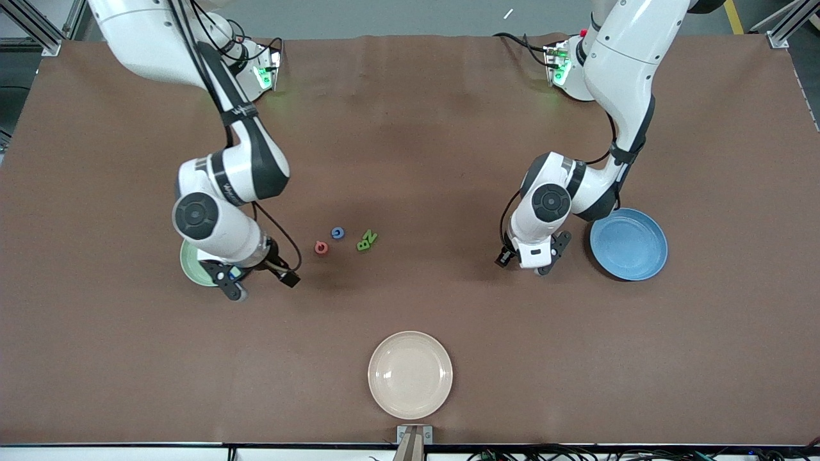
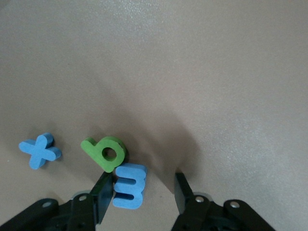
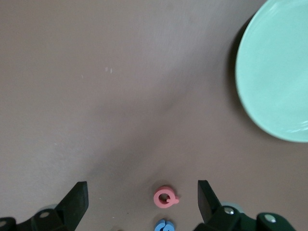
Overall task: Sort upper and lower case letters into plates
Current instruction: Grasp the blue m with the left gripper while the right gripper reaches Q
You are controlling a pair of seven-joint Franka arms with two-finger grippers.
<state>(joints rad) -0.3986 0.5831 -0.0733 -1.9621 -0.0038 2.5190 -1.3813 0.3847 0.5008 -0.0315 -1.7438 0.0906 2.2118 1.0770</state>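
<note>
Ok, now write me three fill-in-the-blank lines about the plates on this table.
The near plate, closest to the front camera, is ___ in colour.
The right-end plate, beside the left gripper, is ___.
The left-end plate, by the right gripper, is pale mint ___.
Missing words: cream; blue; green.

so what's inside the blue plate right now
Nothing shows in the blue plate; the left arm covers its edge nearest the bases, so that bit can't be checked.
</note>
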